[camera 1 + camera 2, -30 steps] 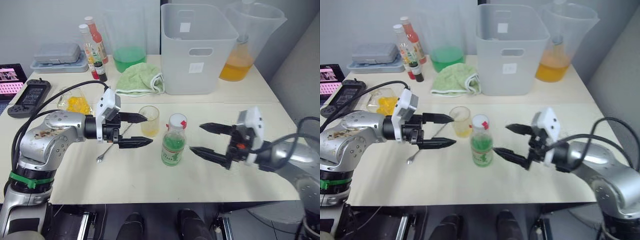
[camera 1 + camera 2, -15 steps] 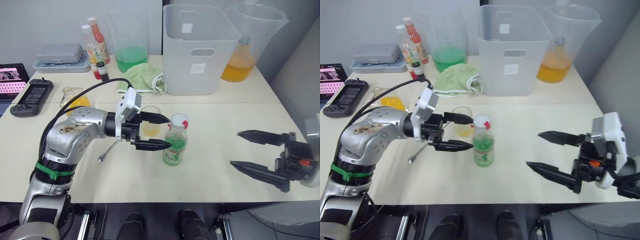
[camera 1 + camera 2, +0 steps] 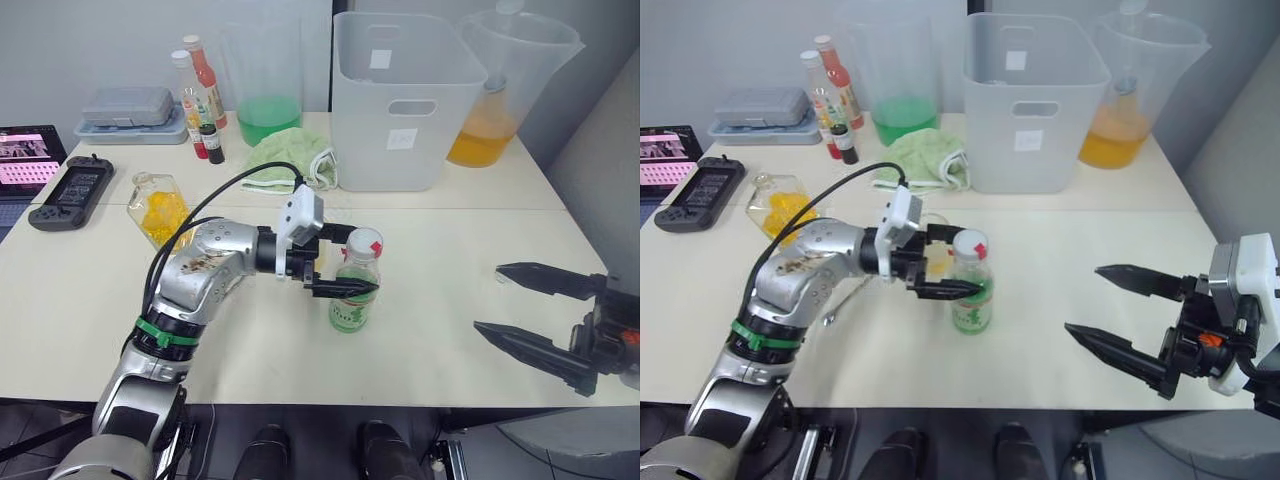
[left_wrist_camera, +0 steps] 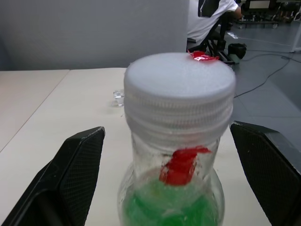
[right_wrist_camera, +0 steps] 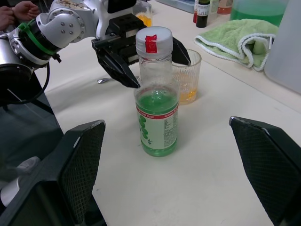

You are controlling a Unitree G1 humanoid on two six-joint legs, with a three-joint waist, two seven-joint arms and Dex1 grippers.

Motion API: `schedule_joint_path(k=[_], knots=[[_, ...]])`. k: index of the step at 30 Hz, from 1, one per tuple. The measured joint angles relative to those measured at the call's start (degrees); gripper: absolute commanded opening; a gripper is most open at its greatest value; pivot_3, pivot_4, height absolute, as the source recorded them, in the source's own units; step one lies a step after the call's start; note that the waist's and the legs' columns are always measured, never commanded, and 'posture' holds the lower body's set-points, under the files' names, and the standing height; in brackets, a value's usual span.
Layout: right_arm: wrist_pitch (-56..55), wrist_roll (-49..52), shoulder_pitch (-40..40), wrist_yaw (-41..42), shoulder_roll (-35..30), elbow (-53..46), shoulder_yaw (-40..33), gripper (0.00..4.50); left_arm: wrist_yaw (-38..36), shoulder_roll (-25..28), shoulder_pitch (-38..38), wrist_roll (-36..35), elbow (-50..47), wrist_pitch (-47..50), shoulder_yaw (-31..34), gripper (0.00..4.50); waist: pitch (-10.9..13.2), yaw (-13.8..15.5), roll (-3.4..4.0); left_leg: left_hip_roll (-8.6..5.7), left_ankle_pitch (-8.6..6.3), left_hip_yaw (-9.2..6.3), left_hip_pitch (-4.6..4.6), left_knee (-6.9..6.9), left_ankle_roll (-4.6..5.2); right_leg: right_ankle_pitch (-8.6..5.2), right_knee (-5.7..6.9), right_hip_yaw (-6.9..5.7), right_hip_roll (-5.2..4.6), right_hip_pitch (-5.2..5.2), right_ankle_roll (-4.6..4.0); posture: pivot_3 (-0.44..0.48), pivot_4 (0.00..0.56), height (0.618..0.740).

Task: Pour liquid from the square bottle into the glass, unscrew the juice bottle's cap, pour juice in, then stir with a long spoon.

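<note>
In the left eye view, the juice bottle (image 3: 352, 290) stands upright near the middle of the frame on the tabletop (image 3: 420, 250). It is slim and clear, with green liquid in the lower half and a white cap (image 3: 362, 243) with a red mark. The left claw (image 3: 352, 262) is open, one finger on each side of the bottle neck, holding nothing. The right claw (image 3: 520, 305) is wide open and empty at the lower right.

In the left wrist view, the cap fills the centre between the two black fingers (image 4: 75, 165), which do not touch it.

In the right wrist view, the glass (image 5: 187, 75) with yellow liquid stands just behind the bottle.
</note>
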Motion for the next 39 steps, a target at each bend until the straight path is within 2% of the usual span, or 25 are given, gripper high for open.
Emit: schedule_joint_path(k=[9, 10, 14, 18, 20, 25, 35, 36, 39], knots=[[-0.7, 0.0, -0.8, -2.0, -1.2, 0.1, 0.4, 4.5, -0.9, -0.3, 0.0, -0.1, 0.1, 0.2, 0.0, 1.71, 0.0, 0.0, 0.0, 0.0, 0.0, 0.0, 0.02, 0.0, 0.0, 0.0, 0.0, 0.0, 0.0, 0.02, 0.0, 0.0, 0.15, 0.74], [-0.8, 0.0, -1.1, -2.2, -1.6, 0.1, 0.8, 4.5, -1.1, -0.2, 0.1, -0.1, 0.1, 0.2, 0.1, 1.52, 0.0, 0.0, 0.0, 0.0, 0.0, 0.0, 0.03, 0.0, 0.0, 0.0, 0.0, 0.0, 0.0, 0.02, 0.0, 0.0, 0.15, 0.74], [-1.7, 1.5, -6.1, -4.2, -3.6, 0.1, 5.9, 4.5, -1.6, 0.3, 0.2, -0.2, 0.0, 0.1, 0.2, 1.52, 0.0, -0.3, 0.0, 0.02, 0.0, 0.0, 0.09, -0.01, 0.0, 0.0, 0.0, 0.0, 0.01, 0.06, 0.0, 0.0, 0.15, 0.74], [-2.1, 0.5, -17.7, -10.5, -5.9, 0.4, 19.9, 4.5, -1.9, 0.5, 0.3, -0.2, -0.1, 0.0, 0.3, 1.52, 0.0, -0.6, 0.0, 0.03, 0.0, 0.0, 0.12, -0.01, 0.0, -0.01, -0.05, 0.0, 0.02, 0.08, 0.01, 0.0, 0.15, 0.74], [-2.4, -1.1, -23.2, -13.3, -5.3, 0.9, 26.4, 4.5, -1.8, 0.5, 0.5, -0.2, -0.3, -0.1, 0.4, 1.52, 0.0, -0.4, 0.0, 0.02, 0.0, 0.0, 0.1, -0.01, 0.0, 0.0, -0.09, 0.0, 0.01, 0.08, 0.0, 0.0, 0.15, 0.74], [-2.1, -5.2, -37.1, -22.0, 1.1, 2.9, 41.1, 4.5, -1.0, 0.5, 1.2, -0.1, -1.4, -0.1, 0.5, 1.52, 0.0, -0.5, 0.0, 0.02, 0.0, -0.01, 0.06, -0.02, 0.0, 0.0, -0.12, 0.0, 0.0, 0.04, 0.0, 0.0, 0.15, 0.74], [1.5, -8.3, -41.2, -30.4, 8.0, 4.6, 48.9, 4.5, 1.5, 0.7, 2.7, -0.2, -4.3, 1.2, 0.9, 1.52, 0.0, -0.4, 0.02, 0.04, -0.03, -0.01, 0.07, -0.02, 0.05, 0.0, -0.06, 0.0, 0.02, -0.01, -0.01, 0.0, 0.15, 0.74], [1.7, -8.2, -41.2, -30.8, 8.5, 4.6, 49.4, 3.97, 1.6, 0.8, 2.8, -0.3, -4.6, 1.3, 0.9, 1.52, 0.0, -0.4, 0.02, 0.03, -0.03, -0.01, 0.05, -0.02, 0.05, 0.0, -0.08, 0.0, 0.01, -0.01, -0.01, 0.0, 0.15, 0.74], [1.7, -8.0, -41.5, -30.6, 9.4, 4.4, 49.9, 3.01, 2.4, 0.8, 3.2, -0.4, -5.2, 1.6, 1.0, 1.52, 0.0, -0.4, 0.02, 0.04, -0.03, -0.01, 0.04, -0.02, 0.06, 0.0, -0.1, 0.0, 0.01, -0.01, 0.0, 0.0, 0.15, 0.74]])
